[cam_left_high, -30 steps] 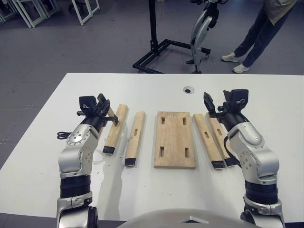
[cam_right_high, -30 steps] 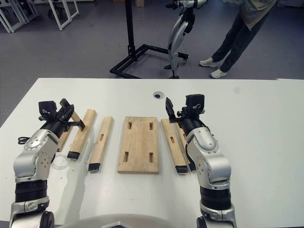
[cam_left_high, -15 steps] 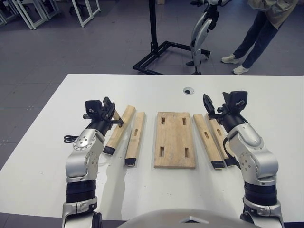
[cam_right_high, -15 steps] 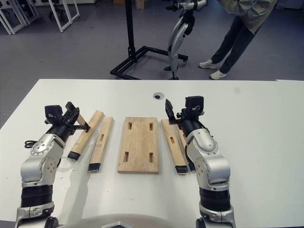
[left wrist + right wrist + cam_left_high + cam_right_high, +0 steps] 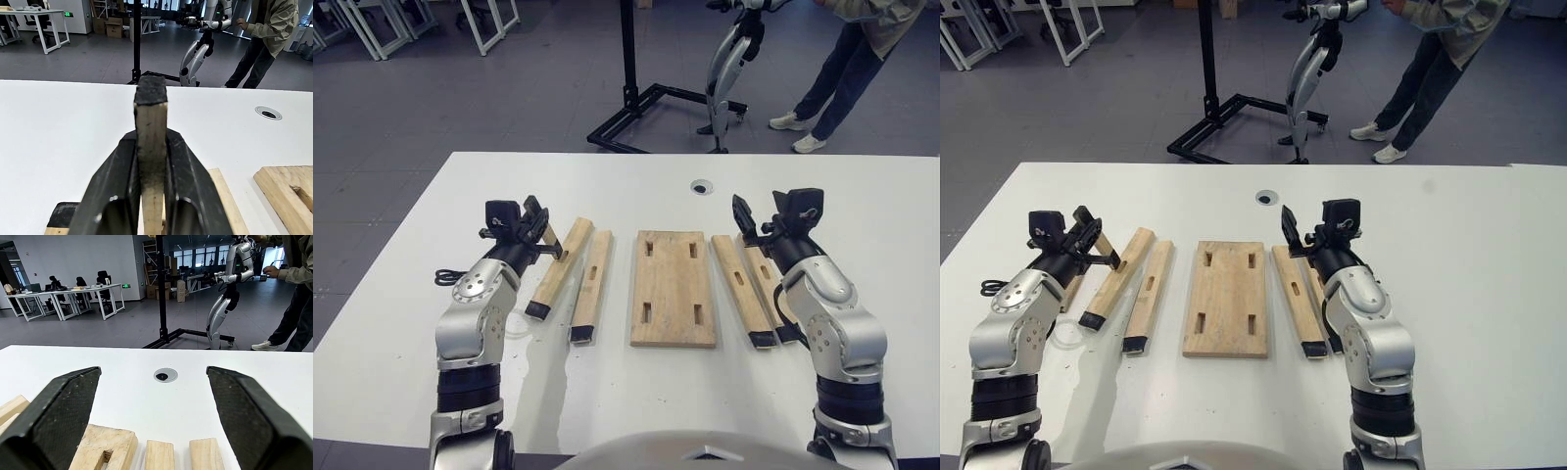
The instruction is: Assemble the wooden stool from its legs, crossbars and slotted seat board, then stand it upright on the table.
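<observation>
Head camera: the left claw (image 5: 540,235) is clamping a black-tipped wooden piece (image 5: 146,127), and two slotted legs (image 5: 591,284) are lying on the tabletop (image 5: 460,186) just beside it. The right claw (image 5: 769,217) is hovering wide open over two more legs (image 5: 742,289). The slotted seat board (image 5: 673,287) is lying between the claws.

Left wrist camera: the piece is sitting centred between both fingers.

Right wrist camera: the claw is holding nothing.

The step probably calls for keeping the grip square while steering toward a slot. No writing is showing legibly on the parts.

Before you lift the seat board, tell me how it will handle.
The seat board looks like solid flat wood, so probably stiff. It lies flush on the table, so it should slide, not roll; its edges may be hard to pinch.
</observation>
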Action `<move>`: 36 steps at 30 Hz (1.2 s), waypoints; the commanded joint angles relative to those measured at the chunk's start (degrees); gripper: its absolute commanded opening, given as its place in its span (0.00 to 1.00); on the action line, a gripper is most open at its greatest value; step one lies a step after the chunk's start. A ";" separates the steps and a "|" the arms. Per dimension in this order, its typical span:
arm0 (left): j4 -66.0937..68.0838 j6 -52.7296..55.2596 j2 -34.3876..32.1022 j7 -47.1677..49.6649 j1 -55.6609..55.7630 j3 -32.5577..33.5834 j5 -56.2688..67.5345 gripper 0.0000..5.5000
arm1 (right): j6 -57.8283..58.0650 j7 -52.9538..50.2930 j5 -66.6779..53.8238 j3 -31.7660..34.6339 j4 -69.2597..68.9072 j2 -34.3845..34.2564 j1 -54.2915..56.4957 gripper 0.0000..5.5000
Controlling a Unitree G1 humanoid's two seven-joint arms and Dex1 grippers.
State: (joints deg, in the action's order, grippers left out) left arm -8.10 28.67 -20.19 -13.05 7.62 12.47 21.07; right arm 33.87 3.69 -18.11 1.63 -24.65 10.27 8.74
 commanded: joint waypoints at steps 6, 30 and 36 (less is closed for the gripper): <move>-0.57 0.63 0.32 -0.99 0.03 -0.90 -0.16 0.08 | 0.20 0.44 0.86 0.16 -0.07 -0.45 0.18 0.72; 18.36 -11.94 5.10 -9.28 -14.09 -6.21 -2.75 0.08 | 0.65 0.98 1.15 0.16 -0.24 -0.58 0.66 0.72; 13.36 -9.89 7.67 0.07 -12.60 -4.72 -3.10 0.08 | 0.59 1.15 1.36 0.16 0.25 -0.43 1.26 0.72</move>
State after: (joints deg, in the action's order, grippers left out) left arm 2.21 8.55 -15.83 -18.45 1.73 10.08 21.07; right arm 33.97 4.56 -17.09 1.60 -24.63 9.76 8.74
